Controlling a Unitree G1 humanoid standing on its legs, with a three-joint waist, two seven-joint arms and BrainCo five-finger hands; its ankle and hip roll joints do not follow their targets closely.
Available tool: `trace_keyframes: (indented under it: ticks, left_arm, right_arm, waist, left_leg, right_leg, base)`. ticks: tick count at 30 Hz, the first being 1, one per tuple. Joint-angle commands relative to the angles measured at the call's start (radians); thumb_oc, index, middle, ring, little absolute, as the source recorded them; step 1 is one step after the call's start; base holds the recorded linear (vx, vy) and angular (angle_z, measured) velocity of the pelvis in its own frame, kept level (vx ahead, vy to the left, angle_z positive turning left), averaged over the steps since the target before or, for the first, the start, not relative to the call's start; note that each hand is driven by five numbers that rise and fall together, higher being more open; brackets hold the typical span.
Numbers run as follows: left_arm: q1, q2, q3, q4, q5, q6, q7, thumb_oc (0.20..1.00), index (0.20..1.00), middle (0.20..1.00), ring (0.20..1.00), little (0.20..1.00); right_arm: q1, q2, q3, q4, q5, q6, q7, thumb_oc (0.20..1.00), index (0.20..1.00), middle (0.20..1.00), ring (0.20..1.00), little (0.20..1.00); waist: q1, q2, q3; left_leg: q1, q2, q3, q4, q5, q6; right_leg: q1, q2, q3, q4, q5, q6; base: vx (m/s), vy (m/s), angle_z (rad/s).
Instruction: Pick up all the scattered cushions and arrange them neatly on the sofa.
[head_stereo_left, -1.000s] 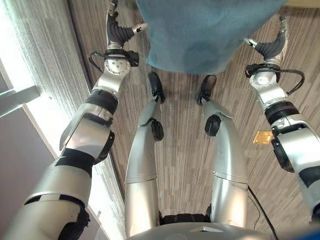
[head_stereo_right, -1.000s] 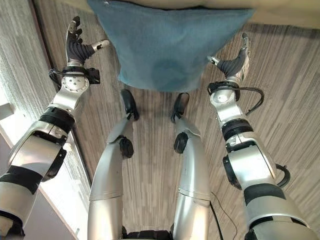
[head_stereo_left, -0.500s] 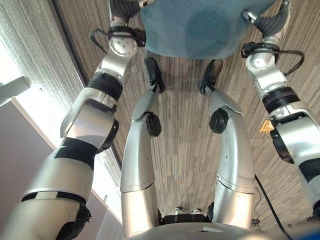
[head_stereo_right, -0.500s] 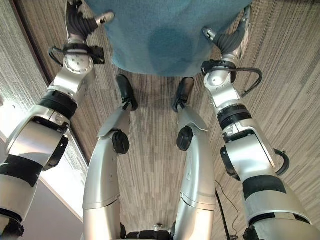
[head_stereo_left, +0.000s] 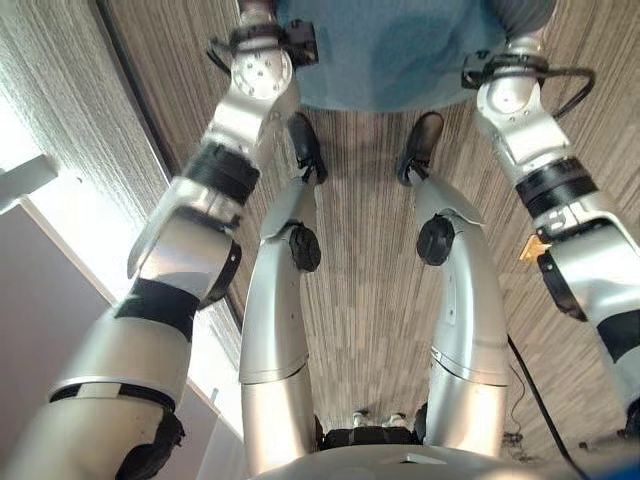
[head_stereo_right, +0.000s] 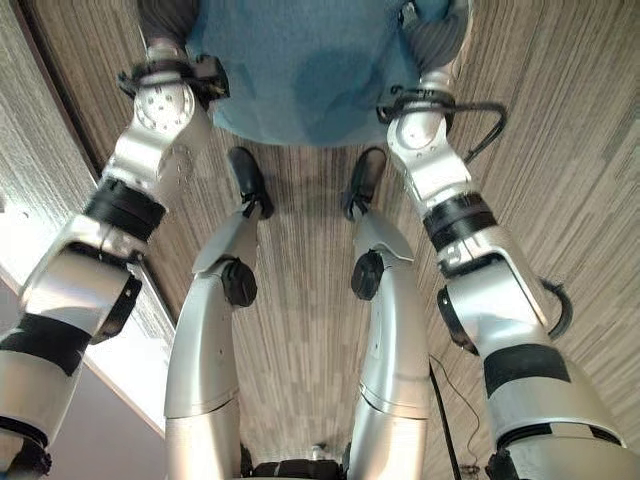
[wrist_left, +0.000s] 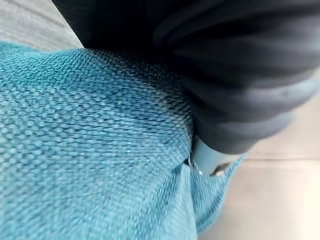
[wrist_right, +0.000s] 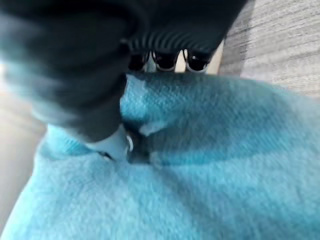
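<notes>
A teal woven cushion (head_stereo_left: 390, 50) hangs at the far edge of the eye views, above the floor. My left hand (head_stereo_right: 165, 15) is pressed against its left side and my right hand (head_stereo_right: 440, 35) against its right side. In the left wrist view the left hand (wrist_left: 225, 75) digs its thumb into the cushion (wrist_left: 75, 150), which folds around it. In the right wrist view the right hand (wrist_right: 75, 65) has its thumb (wrist_right: 115, 142) sunk into the cushion (wrist_right: 200, 165), with its fingertips (wrist_right: 165, 60) over the cushion's edge.
Striped grey-brown flooring (head_stereo_left: 365, 260) lies below. A pale wall and ledge (head_stereo_left: 40, 170) run along the left. A small orange tag (head_stereo_left: 527, 247) lies on the floor at the right. A beige surface (wrist_left: 280, 200) shows just past the cushion.
Both hands, held open beside the cushion before, have moved in against its sides and sunk their thumbs in. The view has tipped, so the cushion sits higher.
</notes>
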Motion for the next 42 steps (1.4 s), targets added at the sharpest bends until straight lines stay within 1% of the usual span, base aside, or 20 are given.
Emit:
trace_keyframes:
  ticks: [1,7,9,12,13,15,18,20,22,23,24,25,26,28,32,35,36,38,39,42]
  left_arm:
    - [0.056,-0.092,0.000,-0.135,0.098,-0.142,-0.022,0.200,0.200,0.200,0.200,0.200]
    - [0.249,-0.090,0.023,-0.341,0.224,-0.121,-0.045,0.200,0.200,0.200,0.200,0.200]
    - [0.351,-0.097,0.023,-0.421,0.249,-0.124,-0.068,0.200,0.200,0.200,0.200,0.200]
    - [0.551,-0.064,-0.003,-0.546,0.337,-0.130,-0.099,0.200,0.200,0.200,0.200,0.200]
    - [0.620,-0.071,-0.016,-0.556,0.337,-0.138,-0.108,0.200,0.200,0.200,0.200,0.200]
    - [0.744,-0.063,-0.031,-0.596,0.307,-0.151,-0.137,0.200,0.200,0.200,0.200,0.200]
    - [0.820,-0.041,-0.041,-0.613,0.301,-0.152,-0.161,0.200,0.200,0.200,0.200,0.200]
    - [0.908,-0.019,-0.044,-0.623,0.309,-0.148,-0.185,0.200,0.200,0.200,0.200,0.200]
    - [0.964,-0.007,-0.033,-0.638,0.309,-0.147,-0.191,0.200,0.200,0.200,0.200,0.200]
    - [0.964,-0.006,-0.033,-0.638,0.309,-0.146,-0.191,0.200,0.200,0.200,0.200,0.200]
    - [0.975,-0.014,-0.036,-0.647,0.308,-0.144,-0.187,0.200,0.200,0.200,0.200,0.200]
    - [0.975,-0.014,-0.036,-0.647,0.308,-0.144,-0.187,0.200,0.200,0.200,0.200,0.200]
    - [0.990,-0.021,-0.036,-0.644,0.308,-0.137,-0.189,0.200,0.200,0.200,0.200,0.200]
    - [0.995,-0.020,-0.040,-0.644,0.314,-0.123,-0.190,0.200,0.200,0.200,0.200,0.200]
    - [1.024,-0.025,-0.034,-0.647,0.322,-0.114,-0.196,0.200,0.200,0.200,0.200,0.200]
    - [1.058,-0.019,-0.023,-0.654,0.319,-0.104,-0.199,0.200,0.200,0.200,0.200,0.200]
    - [1.077,-0.009,-0.017,-0.659,0.319,-0.097,-0.205,0.200,0.200,0.200,0.200,0.200]
    - [1.086,-0.001,-0.016,-0.660,0.314,-0.092,-0.207,0.200,0.200,0.200,0.200,0.200]
    - [1.092,0.001,-0.010,-0.658,0.309,-0.090,-0.207,0.200,0.200,0.200,0.200,0.200]
    - [1.096,-0.001,-0.002,-0.659,0.302,-0.089,-0.209,0.200,0.200,0.200,0.200,0.200]
  right_arm:
    - [0.008,0.109,0.019,-0.183,-0.134,-0.148,0.036,0.200,0.200,0.200,0.200,0.200]
    - [0.200,0.087,-0.034,-0.377,-0.221,-0.167,0.077,0.200,0.200,0.200,0.200,0.200]
    - [0.318,0.084,-0.064,-0.462,-0.240,-0.181,0.104,0.200,0.200,0.200,0.200,0.200]
    - [0.570,0.072,-0.089,-0.604,-0.272,-0.204,0.157,0.200,0.200,0.200,0.200,0.200]
    - [0.661,0.068,-0.088,-0.630,-0.290,-0.205,0.173,0.200,0.200,0.200,0.200,0.200]
    - [0.826,0.050,-0.111,-0.684,-0.292,-0.208,0.209,0.200,0.200,0.200,0.200,0.200]
    - [0.938,0.029,-0.127,-0.724,-0.301,-0.212,0.235,0.200,0.200,0.200,0.200,0.200]
    - [1.047,0.012,-0.137,-0.753,-0.292,-0.219,0.283,0.200,0.200,0.200,0.200,0.200]
    - [1.099,0.006,-0.139,-0.777,-0.291,-0.221,0.301,0.200,0.200,0.200,0.200,0.200]
    - [1.099,0.006,-0.140,-0.777,-0.291,-0.220,0.301,0.200,0.200,0.200,0.200,0.200]
    - [1.103,0.009,-0.132,-0.783,-0.292,-0.219,0.303,0.200,0.200,0.200,0.200,0.200]
    - [1.103,0.009,-0.132,-0.783,-0.292,-0.219,0.303,0.200,0.200,0.200,0.200,0.200]
    - [1.107,0.015,-0.132,-0.780,-0.291,-0.215,0.307,0.200,0.200,0.200,0.200,0.200]
    - [1.112,0.021,-0.134,-0.777,-0.284,-0.208,0.305,0.200,0.200,0.200,0.200,0.200]
    - [1.121,0.029,-0.134,-0.781,-0.287,-0.201,0.314,0.200,0.200,0.200,0.200,0.200]
    - [1.122,0.053,-0.132,-0.771,-0.278,-0.193,0.329,0.200,0.200,0.200,0.200,0.200]
    - [1.119,0.066,-0.131,-0.773,-0.288,-0.187,0.335,0.200,0.200,0.200,0.200,0.200]
    - [1.113,0.074,-0.127,-0.778,-0.296,-0.182,0.339,0.200,0.200,0.200,0.200,0.200]
    - [1.118,0.086,-0.125,-0.783,-0.306,-0.179,0.338,0.200,0.200,0.200,0.200,0.200]
    - [1.124,0.090,-0.130,-0.790,-0.313,-0.172,0.338,0.200,0.200,0.200,0.200,0.200]
  waist:
    - [-0.010,0.027,-0.214]
    - [-0.013,0.029,-0.216]
    - [-0.016,0.026,-0.225]
    - [-0.012,0.018,-0.255]
    - [-0.014,0.010,-0.267]
    - [-0.017,0.003,-0.277]
    - [-0.024,-0.003,-0.280]
    - [-0.034,-0.016,-0.308]
    - [-0.023,-0.030,-0.325]
    - [-0.025,-0.031,-0.326]
    - [-0.011,-0.039,-0.328]
    - [-0.012,-0.040,-0.330]
    - [-0.009,-0.043,-0.353]
    - [0.007,-0.045,-0.362]
    - [0.013,-0.040,-0.388]
    - [0.014,-0.036,-0.396]
    - [0.030,-0.031,-0.386]
    - [0.032,-0.022,-0.372]
    - [0.033,-0.009,-0.358]
    - [0.034,0.002,-0.359]
  left_leg:
    - [-0.090,-0.005,-0.147,0.130,-0.157,-0.045]
    - [0.105,-0.005,-0.157,0.021,-0.139,-0.061]
    - [0.211,-0.001,-0.163,-0.041,-0.128,-0.075]
    - [0.457,-0.005,-0.166,-0.177,-0.102,-0.106]
    - [0.543,-0.011,-0.159,-0.220,-0.066,-0.107]
    - [0.746,-0.006,-0.142,-0.288,-0.055,-0.119]
    - [0.892,0.009,-0.127,-0.322,-0.046,-0.135]
    - [1.041,0.035,-0.101,-0.329,-0.061,-0.141]
    - [1.090,0.037,-0.138,-0.227,-0.042,-0.145]
    - [1.088,0.034,-0.139,-0.231,-0.036,-0.144]
    - [1.084,-0.018,-0.192,-0.222,-0.070,-0.134]
    - [1.082,-0.020,-0.193,-0.226,-0.064,-0.133]
    - [1.100,-0.045,-0.198,-0.305,-0.089,-0.120]
    - [1.085,-0.073,-0.202,-0.340,-0.068,-0.117]
    - [1.173,-0.088,-0.201,-0.398,-0.078,-0.100]
    - [1.228,-0.091,-0.164,-0.418,-0.099,-0.075]
    - [1.261,-0.092,-0.127,-0.426,-0.116,-0.052]
    - [1.283,-0.089,-0.105,-0.430,-0.121,-0.032]
    - [1.308,-0.086,-0.080,-0.440,-0.130,-0.019]
    - [1.341,-0.087,-0.065,-0.470,-0.140,-0.020]
  right_leg:
    - [-0.014,0.038,0.039,-0.024,-0.008,0.158]
    - [0.180,0.044,0.014,-0.122,0.006,0.159]
    - [0.289,0.042,0.000,-0.186,0.014,0.159]
    - [0.520,0.044,-0.037,-0.325,0.025,0.163]
    - [0.607,0.044,-0.060,-0.385,0.060,0.155]
    - [0.814,0.064,-0.085,-0.469,0.059,0.156]
    - [0.983,0.087,-0.096,-0.535,0.050,0.154]
    - [1.163,0.127,-0.084,-0.608,0.032,0.144]
    - [1.278,0.149,-0.049,-0.640,0.022,0.130]
    - [1.276,0.147,-0.051,-0.643,0.026,0.130]
    - [1.312,0.148,-0.032,-0.655,0.023,0.133]
    - [1.310,0.146,-0.033,-0.657,0.026,0.134]
    - [1.341,0.144,-0.028,-0.670,0.023,0.146]
    - [1.375,0.152,-0.012,-0.675,0.022,0.151]
    - [1.421,0.161,0.024,-0.674,0.010,0.168]
    - [1.425,0.146,0.054,-0.634,0.004,0.188]
    - [1.396,0.123,0.055,-0.531,0.005,0.211]
    - [1.344,0.104,0.049,-0.406,0.026,0.238]
    - [1.285,0.068,0.014,-0.317,0.065,0.266]
    - [1.262,0.015,-0.044,-0.377,0.060,0.258]
  base:
    - [-0.05,-0.036,0.07]
    - [-0.02,-0.024,0.02]
    - [0.03,-0.097,0.06]
    - [0.06,-0.106,0.07]
    - [0.00,-0.113,0.02]
    - [0.10,-0.132,-0.09]
    - [0.17,-0.107,0.02]
    - [0.31,-0.125,-0.11]
    - [0.24,-0.057,-0.13]
    - [0.14,0.012,-0.13]
    - [0.06,0.022,-0.41]
    - [0.20,0.059,-0.38]
    - [0.19,0.070,-0.24]
    - [0.19,0.100,0.05]
    - [0.17,0.144,-0.52]
    - [0.15,0.205,-0.72]
    - [0.08,0.237,-0.80]
    - [0.04,0.171,-1.12]
    - [0.03,0.093,-0.77]
    - [0.09,-0.010,-0.49]
